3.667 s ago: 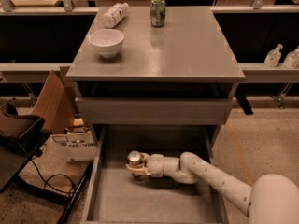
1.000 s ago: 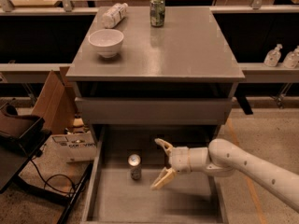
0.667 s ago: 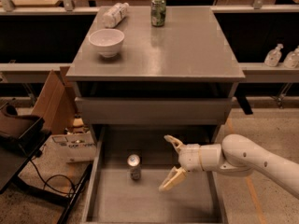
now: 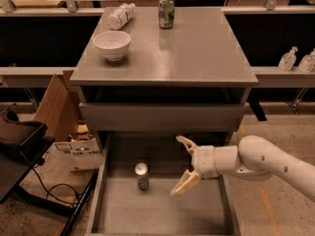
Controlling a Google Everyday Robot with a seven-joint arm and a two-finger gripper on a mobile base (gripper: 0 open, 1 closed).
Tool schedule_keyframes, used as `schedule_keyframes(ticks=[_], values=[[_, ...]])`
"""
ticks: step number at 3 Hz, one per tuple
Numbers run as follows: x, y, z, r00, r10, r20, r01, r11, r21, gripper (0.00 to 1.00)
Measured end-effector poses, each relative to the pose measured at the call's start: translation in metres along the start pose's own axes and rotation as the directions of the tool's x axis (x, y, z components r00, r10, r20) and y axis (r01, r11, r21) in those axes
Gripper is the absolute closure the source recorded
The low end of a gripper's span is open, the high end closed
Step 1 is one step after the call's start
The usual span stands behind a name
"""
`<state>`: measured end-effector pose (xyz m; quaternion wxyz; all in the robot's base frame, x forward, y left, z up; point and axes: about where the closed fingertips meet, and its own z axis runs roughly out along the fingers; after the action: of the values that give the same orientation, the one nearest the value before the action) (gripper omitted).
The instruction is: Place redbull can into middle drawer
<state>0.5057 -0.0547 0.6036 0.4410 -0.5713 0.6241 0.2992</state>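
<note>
The redbull can (image 4: 142, 175) stands upright on the floor of the open middle drawer (image 4: 162, 213), left of centre, its shiny top showing. My gripper (image 4: 182, 165) is open and empty, its two pale fingers (image 4: 185, 183) spread apart. It hangs above the drawer to the right of the can, clear of it. The white arm comes in from the right.
On the cabinet top (image 4: 197, 48) sit a white bowl (image 4: 112, 44), a green can (image 4: 166, 12) and a lying plastic bottle (image 4: 120, 15). A closed drawer front (image 4: 162, 117) lies above the open one. A cardboard box (image 4: 56, 107) and cables are at the left on the floor.
The gripper held the can low in the drawer, then let it go. It has since drawn back to the right and up, fingers spread. The can stays standing.
</note>
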Motion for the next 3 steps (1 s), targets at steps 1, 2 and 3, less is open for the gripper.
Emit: schedule_keyframes(ticks=[1, 2, 3], values=[[-0.017, 0.008, -0.045, 0.994, -0.063, -0.085, 0.065, 0.9974, 0.030, 0.00], [-0.040, 0.022, -0.096, 0.964, -0.113, -0.240, 0.118, 0.9930, 0.007, 0.00], [-0.074, 0.026, -0.148, 0.897, -0.118, -0.426, 0.121, 0.9924, -0.020, 0.00]])
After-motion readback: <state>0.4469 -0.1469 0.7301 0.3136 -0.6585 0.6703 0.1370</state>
